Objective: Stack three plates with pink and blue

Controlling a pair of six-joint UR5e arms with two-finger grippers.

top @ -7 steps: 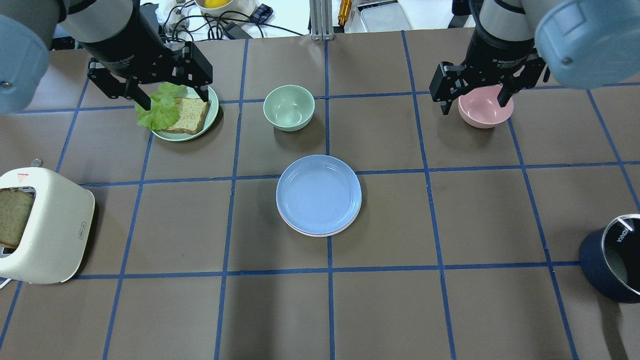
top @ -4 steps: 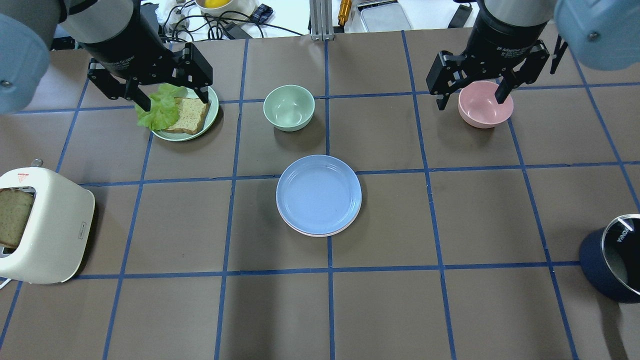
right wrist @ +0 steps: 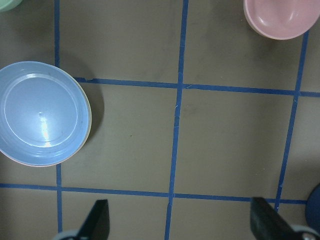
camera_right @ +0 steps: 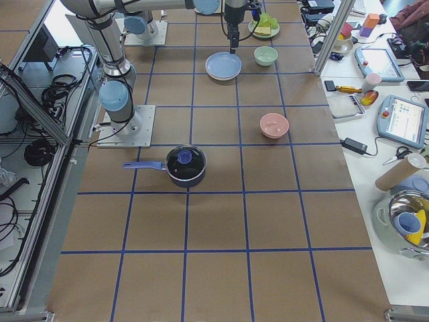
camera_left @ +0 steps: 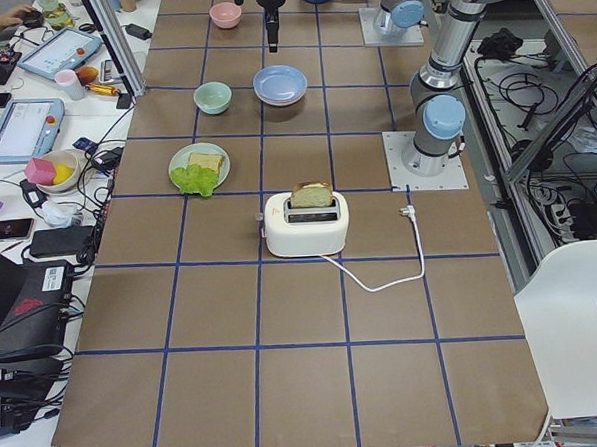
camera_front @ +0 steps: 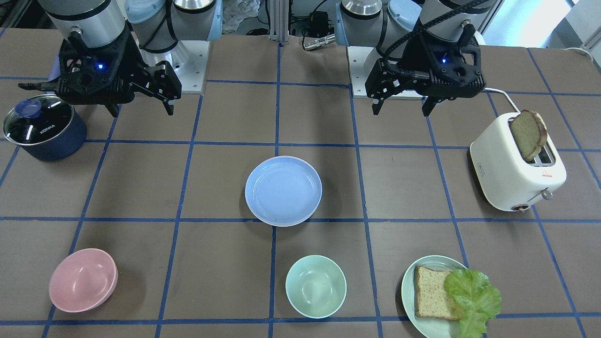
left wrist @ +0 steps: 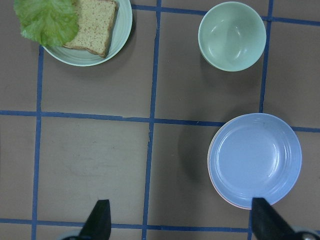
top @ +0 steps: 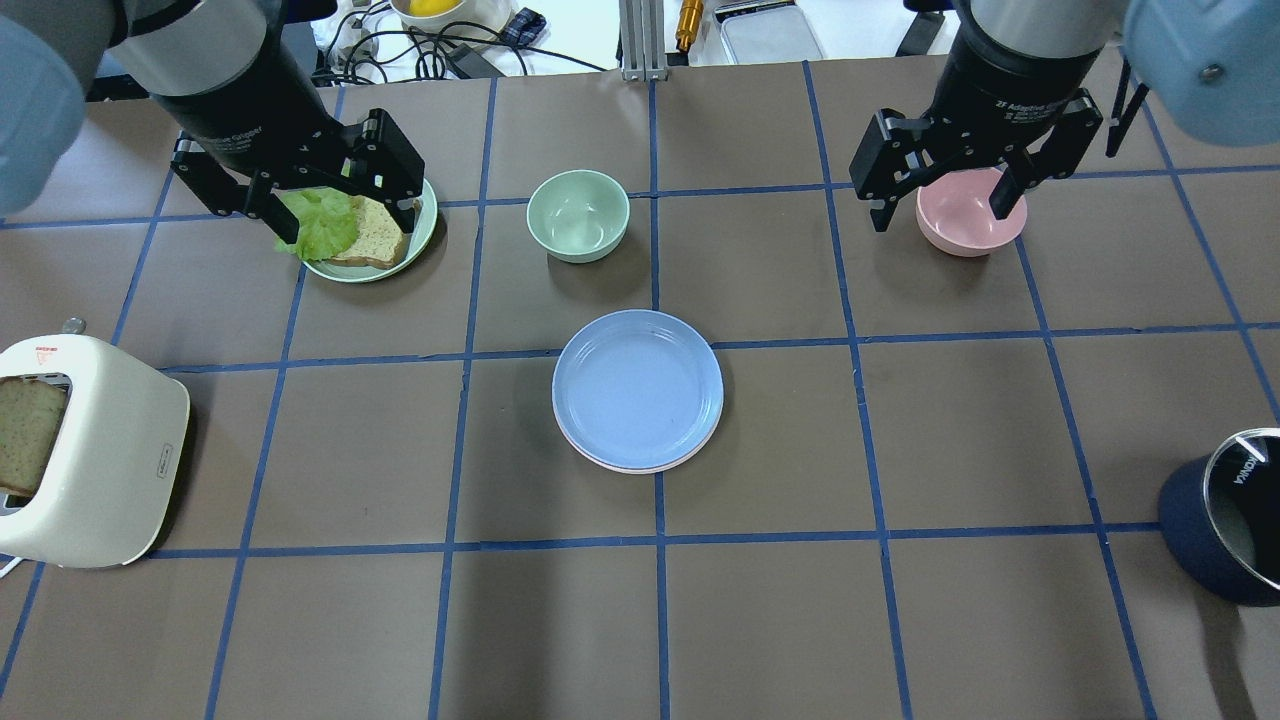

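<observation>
A light blue plate (top: 637, 388) lies at the table's middle on top of a stack. A pale pink plate's rim (top: 640, 468) shows under it. A thin cream edge (right wrist: 90, 131) shows at the stack's side in the right wrist view. My left gripper (top: 345, 218) is open and empty, high over bare table between the toaster and the blue plate. My right gripper (top: 940, 215) is open and empty, high over bare table between the blue plate and the pot. Both are well away from the stack. The front-facing view shows the left gripper (camera_front: 402, 111), the right gripper (camera_front: 141, 111) and the blue plate (camera_front: 283, 190).
A pale green plate (top: 360, 272) with bread and lettuce is at the far left. A mint bowl (top: 578, 215) stands behind the stack and a pink bowl (top: 970, 228) at the far right. A toaster (top: 100, 460) holding bread is at the left edge, a dark pot (top: 1215, 530) at the right edge.
Both arms have shifted slightly, with the grippers still open. The plates and bowls have not moved.
</observation>
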